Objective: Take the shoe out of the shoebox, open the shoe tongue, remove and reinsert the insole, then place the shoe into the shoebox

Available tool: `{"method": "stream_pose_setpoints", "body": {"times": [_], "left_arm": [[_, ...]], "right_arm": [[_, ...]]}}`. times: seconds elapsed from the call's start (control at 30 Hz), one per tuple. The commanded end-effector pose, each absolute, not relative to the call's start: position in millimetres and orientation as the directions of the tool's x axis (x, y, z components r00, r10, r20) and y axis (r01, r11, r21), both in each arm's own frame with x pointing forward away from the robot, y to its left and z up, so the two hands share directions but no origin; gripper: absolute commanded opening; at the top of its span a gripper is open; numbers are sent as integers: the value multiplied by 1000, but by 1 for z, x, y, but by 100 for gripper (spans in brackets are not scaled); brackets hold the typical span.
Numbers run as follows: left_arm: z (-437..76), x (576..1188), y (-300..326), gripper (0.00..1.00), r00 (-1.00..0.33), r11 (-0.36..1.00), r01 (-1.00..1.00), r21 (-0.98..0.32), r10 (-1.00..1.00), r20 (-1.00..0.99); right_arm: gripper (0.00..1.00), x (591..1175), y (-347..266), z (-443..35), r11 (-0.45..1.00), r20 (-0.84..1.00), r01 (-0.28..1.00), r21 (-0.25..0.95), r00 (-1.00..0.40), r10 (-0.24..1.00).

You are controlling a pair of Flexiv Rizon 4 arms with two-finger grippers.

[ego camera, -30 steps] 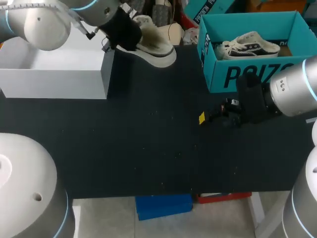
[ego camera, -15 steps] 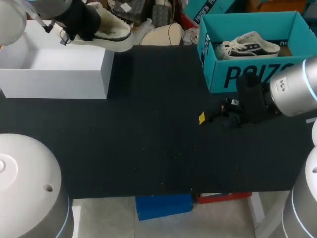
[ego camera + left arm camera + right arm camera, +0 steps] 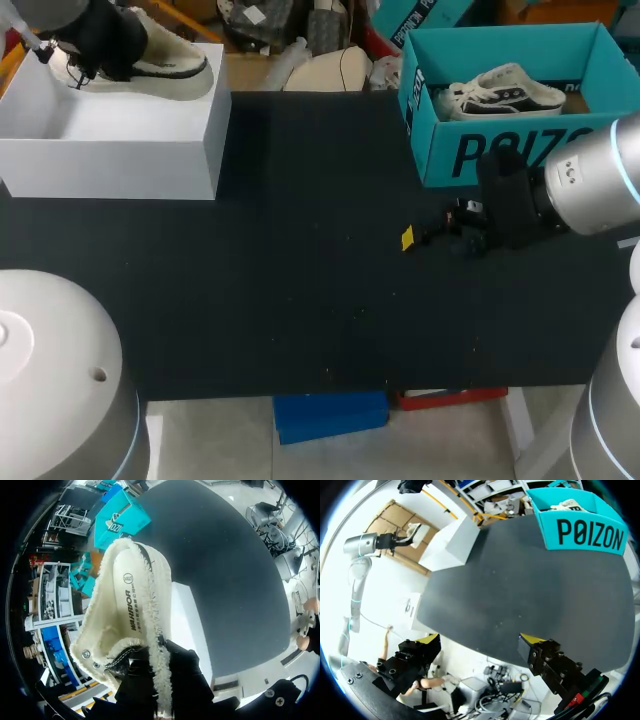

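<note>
While our right tool (image 3: 432, 236) hangs released over the dark bench (image 3: 300, 300), our left tool (image 3: 92, 48) grips the cream fleece-lined shoe (image 3: 165, 66) above the open white cardboard shoebox (image 3: 110, 150).

Nearest us on the right, the right tool (image 3: 480, 641) has its two yellow-tipped fingers (image 3: 428, 639) spread wide with nothing between them. Just beyond it stands a teal cardboard box (image 3: 520, 150) with a black-and-white canvas sneaker (image 3: 505, 92) lying inside. At the far left corner, our left tool (image 3: 161, 677) is clenched on the shoe's (image 3: 127, 605) side near the eyelets, its heel pointing away from the wrist and its insole in view. The shoe sits over the shoebox's (image 3: 187, 615) far side; we cannot tell whether it touches the rim.
</note>
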State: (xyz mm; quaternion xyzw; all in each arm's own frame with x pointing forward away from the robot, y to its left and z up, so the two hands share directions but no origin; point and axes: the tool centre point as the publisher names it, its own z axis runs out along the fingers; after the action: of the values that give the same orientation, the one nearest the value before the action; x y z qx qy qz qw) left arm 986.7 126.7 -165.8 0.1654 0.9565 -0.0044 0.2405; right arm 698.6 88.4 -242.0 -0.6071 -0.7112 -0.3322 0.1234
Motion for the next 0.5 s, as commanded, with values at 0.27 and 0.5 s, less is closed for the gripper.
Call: {"method": "stream_pose_setpoints", "body": {"times": [0.27, 0.5], "left_arm": [[-206, 1009, 179, 0, -856, 966, 240, 91, 255, -449], [-232, 1020, 196, 0, -879, 977, 202, 74, 214, -426]], "right_arm": [[100, 699, 89, -242, 42, 577, 946, 322, -231, 783], [100, 699, 89, -242, 42, 577, 946, 322, -231, 783]]}}
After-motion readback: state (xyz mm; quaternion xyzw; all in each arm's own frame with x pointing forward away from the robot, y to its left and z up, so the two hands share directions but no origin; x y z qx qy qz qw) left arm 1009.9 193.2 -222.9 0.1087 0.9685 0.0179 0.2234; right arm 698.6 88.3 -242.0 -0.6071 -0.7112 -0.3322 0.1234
